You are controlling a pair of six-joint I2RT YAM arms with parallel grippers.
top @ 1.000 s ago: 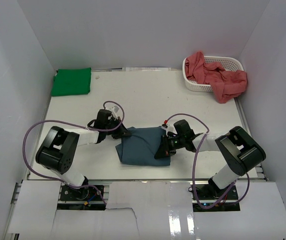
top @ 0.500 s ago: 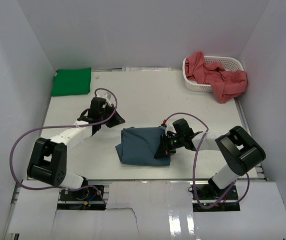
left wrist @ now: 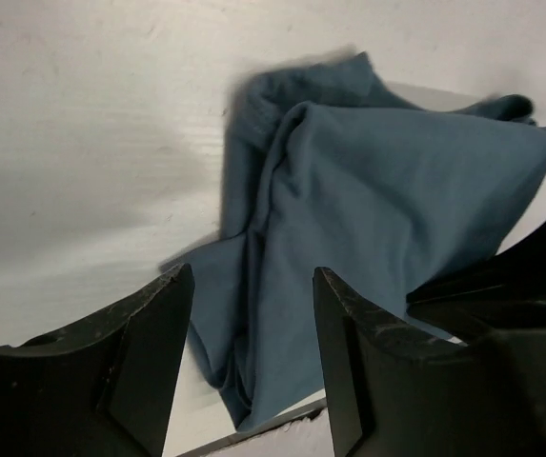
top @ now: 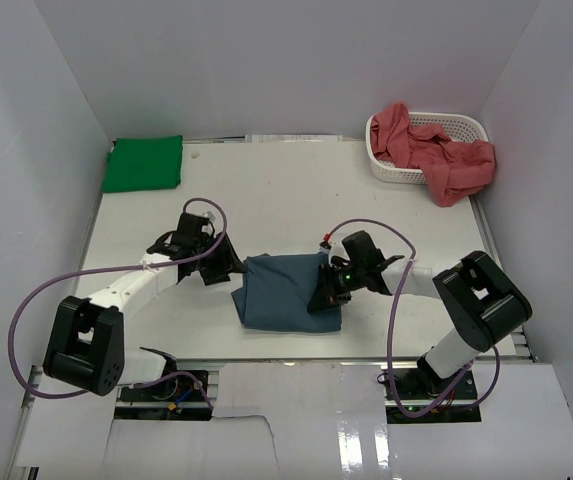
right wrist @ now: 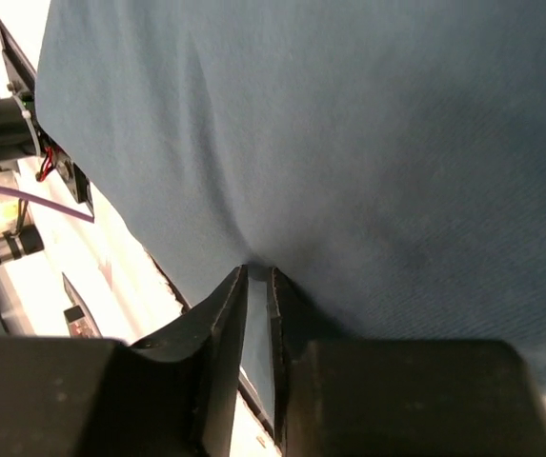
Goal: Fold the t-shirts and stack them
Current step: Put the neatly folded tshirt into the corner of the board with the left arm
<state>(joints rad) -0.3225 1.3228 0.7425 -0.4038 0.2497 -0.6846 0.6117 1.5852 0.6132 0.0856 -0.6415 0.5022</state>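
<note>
Low centre of the overhead view: slate blue t-shirt [top: 284, 293] on the counter [top: 296, 200], gathered into a rough rectangle, left edge rumpled and unevenly layered as seen from the left wrist. Judged mid-fold, not tidy enough to stack.

At its left edge, left gripper [top: 228, 268], jaws spread wide and holding nothing, cloth just ahead of them. At its right edge, right gripper [top: 323, 297], jaws almost closed and pinching a pucker of the blue cloth.

Farther back, upper left: bright green t-shirt [top: 143, 164], folded flat into a neat square, apparently done and likely the start of the stack. Upper right: salmon red t-shirts [top: 444, 158] heaped unfolded in the white basket [top: 466, 124], spilling over its near rim, count impossible to tell.

So roughly one finished, one in hand, the red ones untouched, nothing stacked on the green yet.

No brand, label or readable writing anywhere.
</note>
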